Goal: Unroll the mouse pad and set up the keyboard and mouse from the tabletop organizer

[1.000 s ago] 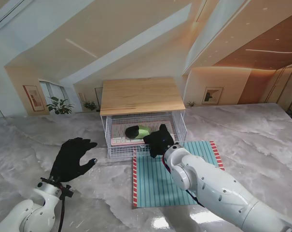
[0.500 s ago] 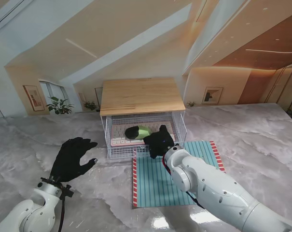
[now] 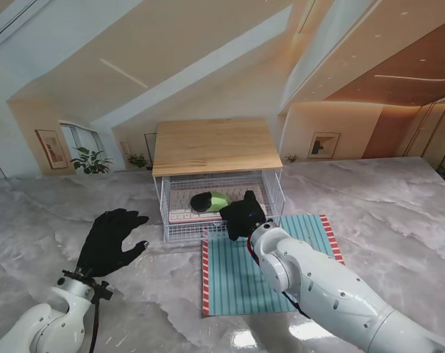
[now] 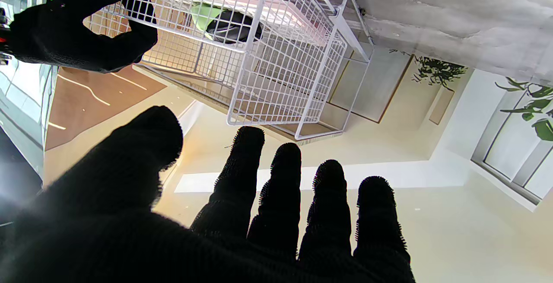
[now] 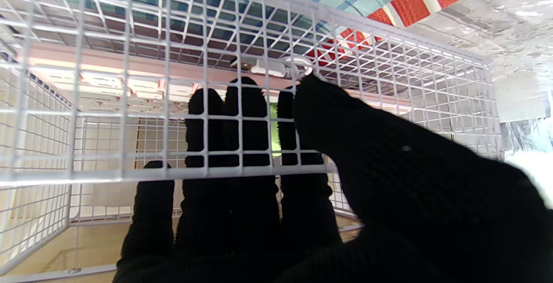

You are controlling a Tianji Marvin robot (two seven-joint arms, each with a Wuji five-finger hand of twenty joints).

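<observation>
Grey marble-patterned worktop (image 3: 399, 213) is seen nearest, and on it the teal striped mouse pad (image 3: 237, 276) with red-and-white ends is already laid flat, its far edge touching the front of the organizer (image 3: 215, 147). From the pad's centre the wire basket (image 3: 273, 193) under the wooden top lies at about eleven o'clock.

The left hand (image 3: 112, 241) is held over the bare worktop at about nine o'clock from the pad, fingers spread and empty, well apart from the basket. The right hand (image 3: 243, 213) is set at the basket's front wall; in the right wrist view the fingers (image 5: 242, 114) are hooked over the wire while the thumb presses the outer mesh, so the front wall is taken to be gripped.

Inside the basket the pink keyboard (image 3: 179, 202) lies flat, long axis running nine to three, and the black-and-green mouse (image 3: 209, 201) rests on it, just beyond the right hand at roughly eleven o'clock. The right hand is clearly the nearer one.

No brand, label or writing can be read anywhere.
</observation>
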